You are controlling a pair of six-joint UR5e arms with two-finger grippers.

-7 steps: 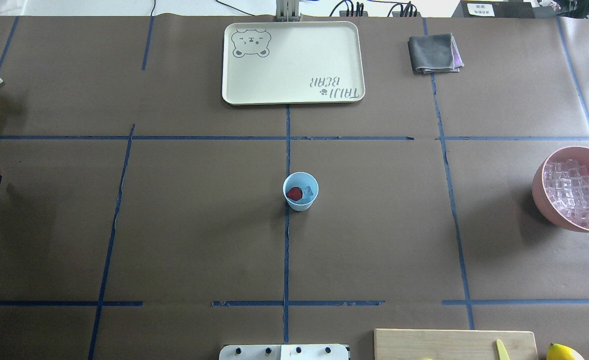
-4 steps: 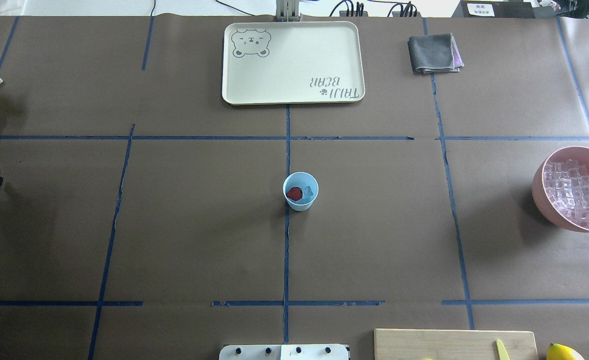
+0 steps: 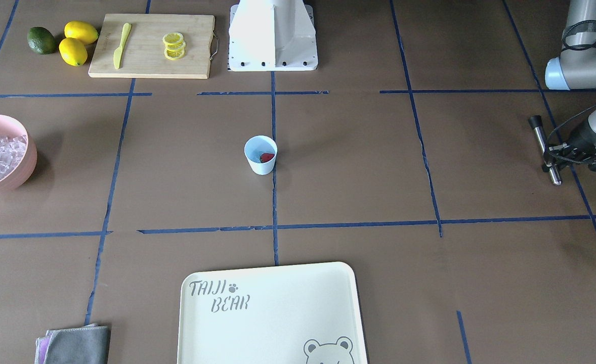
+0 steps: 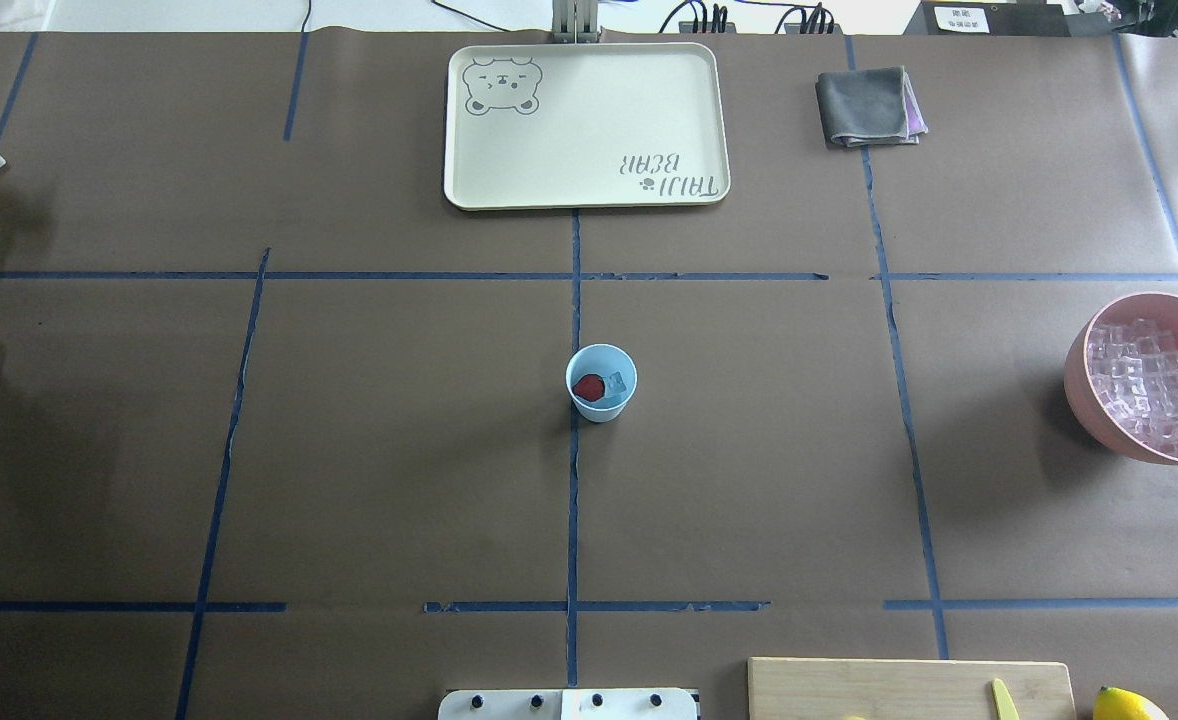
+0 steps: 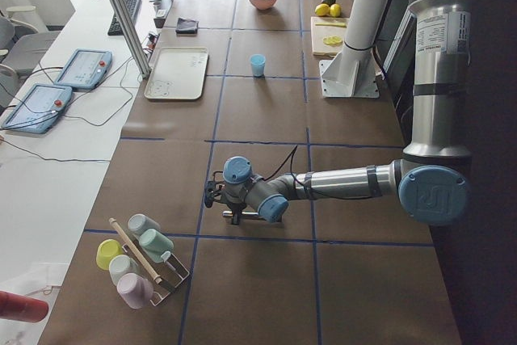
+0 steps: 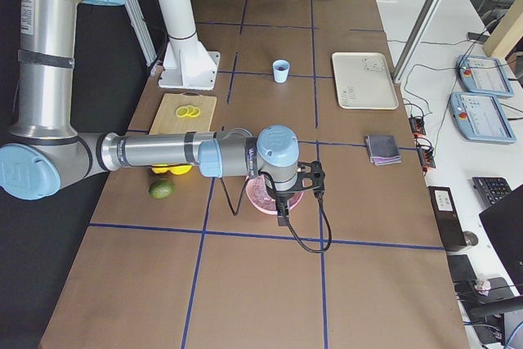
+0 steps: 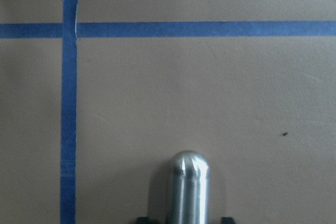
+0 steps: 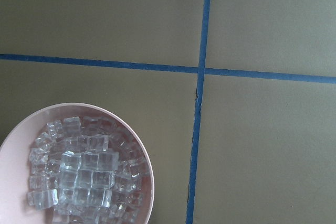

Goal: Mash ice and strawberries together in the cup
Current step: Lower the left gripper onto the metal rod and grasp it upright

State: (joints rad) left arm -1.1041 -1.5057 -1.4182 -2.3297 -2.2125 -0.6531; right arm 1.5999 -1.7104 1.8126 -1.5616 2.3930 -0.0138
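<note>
1. Left tool (image 3: 551, 153): clamped on a steel muddler (image 3: 541, 135), which is lying roughly level with its rounded end pointing sideways on bare surface (image 4: 399, 480). It is well apart from the cup (image 4: 601, 383), towards the robot's left.
2. Left arm: forearm stretched low and level, wrist turned so the tool faces downward.
3. Cup: upright at centre. One strawberry (image 4: 587, 386) and an ice cube (image 4: 616, 381) lie inside, unmashed.
4. Step in hand, as judged: bringing the muddler to the cup. The next move calls for centring over its mouth, then pressing straight down without tipping it.
5. Right tool (image 6: 282, 218): above the pink bowl (image 4: 1074, 375) of heaped ice (image 4: 1144, 375), well apart on the cup's other side. Whether it is apart or together cannot be told.
</note>
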